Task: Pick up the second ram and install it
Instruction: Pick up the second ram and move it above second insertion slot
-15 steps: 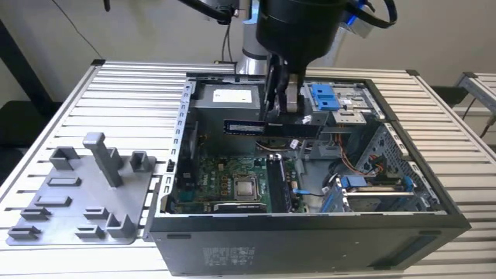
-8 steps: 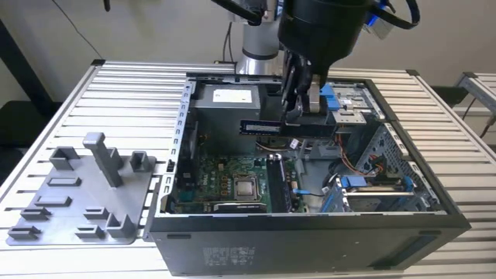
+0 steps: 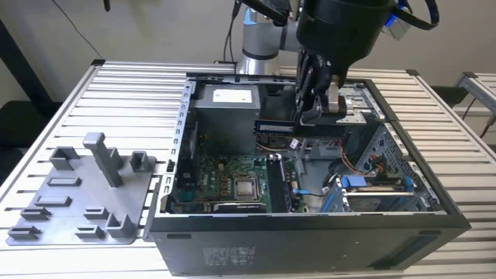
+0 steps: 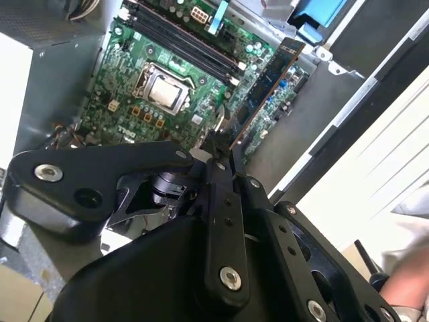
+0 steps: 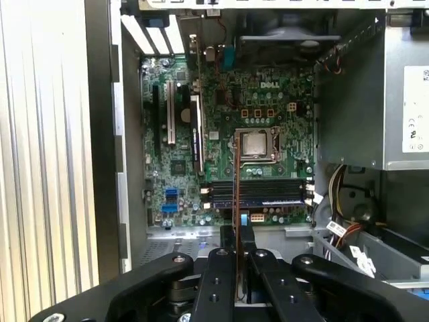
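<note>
My gripper (image 3: 301, 122) is shut on the second ram (image 3: 273, 127), a narrow dark stick with a row of chips, and holds it in the air over the open computer case (image 3: 434, 192). In the second wrist view the stick (image 4: 269, 72) juts out from between the fingers (image 4: 216, 176) above the green motherboard (image 4: 127, 74). The first wrist view shows the stick (image 5: 236, 168) edge-on as a thin line, clamped in the gripper (image 5: 236, 231), crossing over the dark memory slots (image 5: 268, 192) beside the processor socket (image 5: 256, 143).
A grey holder tray (image 3: 78, 203) with upright posts lies on the slatted table (image 3: 132, 93) at the exterior view's left. Inside the case are a power supply (image 3: 225, 104), loose cables (image 5: 342, 201) and a blue-trimmed drive bay (image 3: 372, 186). A hand (image 4: 405, 288) shows in the second wrist view.
</note>
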`<state>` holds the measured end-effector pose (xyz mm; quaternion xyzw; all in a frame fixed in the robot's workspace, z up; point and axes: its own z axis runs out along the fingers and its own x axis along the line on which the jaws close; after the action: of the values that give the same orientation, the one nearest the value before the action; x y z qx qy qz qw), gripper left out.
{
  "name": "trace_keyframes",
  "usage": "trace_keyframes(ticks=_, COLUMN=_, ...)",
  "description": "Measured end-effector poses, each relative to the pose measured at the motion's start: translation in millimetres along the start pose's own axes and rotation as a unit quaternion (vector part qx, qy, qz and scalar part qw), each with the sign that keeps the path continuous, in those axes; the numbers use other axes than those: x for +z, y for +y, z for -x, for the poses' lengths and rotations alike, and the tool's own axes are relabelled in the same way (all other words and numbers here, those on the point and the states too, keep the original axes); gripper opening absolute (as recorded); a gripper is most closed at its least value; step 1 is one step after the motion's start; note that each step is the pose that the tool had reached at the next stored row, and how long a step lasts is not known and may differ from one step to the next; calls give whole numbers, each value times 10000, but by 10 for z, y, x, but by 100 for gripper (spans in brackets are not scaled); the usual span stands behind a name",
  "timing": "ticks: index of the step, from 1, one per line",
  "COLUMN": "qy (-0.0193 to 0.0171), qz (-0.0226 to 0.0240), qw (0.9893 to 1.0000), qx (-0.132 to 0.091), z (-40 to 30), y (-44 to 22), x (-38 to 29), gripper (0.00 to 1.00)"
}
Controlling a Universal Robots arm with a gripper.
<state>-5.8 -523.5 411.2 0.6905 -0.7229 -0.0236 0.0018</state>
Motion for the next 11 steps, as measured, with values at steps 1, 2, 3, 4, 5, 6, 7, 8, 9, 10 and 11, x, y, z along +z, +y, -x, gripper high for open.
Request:
trace_keyframes(ticks=1, qy=0, qz=0, qw=10000, qx=0, z=0, y=0, x=0, gripper=14)
trace_keyframes(ticks=2, qy=0, qz=0, qw=10000, qx=1, z=0, y=0, x=0, gripper=14)
trace_keyframes(ticks=3, qy=0, qz=0, qw=10000, qx=1, z=0, y=0, x=0, gripper=14)
trace_keyframes(ticks=4, qy=0, qz=0, qw=10000, qx=0, z=0, y=-1, x=0, gripper=14)
trace_keyframes(ticks=5, qy=0, qz=0, qw=10000, qx=0, z=0, y=-1, x=0, gripper=14)
trace_keyframes(ticks=6, qy=0, qz=0, qw=10000, qx=0, z=0, y=-2, x=0, gripper=14)
trace_keyframes(ticks=7, qy=0, qz=0, qw=10000, qx=0, z=0, y=-2, x=0, gripper=14)
trace_keyframes(ticks=8, qy=0, qz=0, qw=10000, qx=0, z=0, y=-2, x=0, gripper=14)
trace_keyframes(ticks=9, qy=-1, qz=0, qw=10000, qx=0, z=2, y=-2, x=1, gripper=14)
trace_keyframes(ticks=10, qy=-1, qz=0, qw=10000, qx=-1, z=5, y=-3, x=0, gripper=14)
trace_keyframes(ticks=11, qy=0, qz=0, qw=10000, qx=-1, z=9, y=-2, x=0, gripper=14)
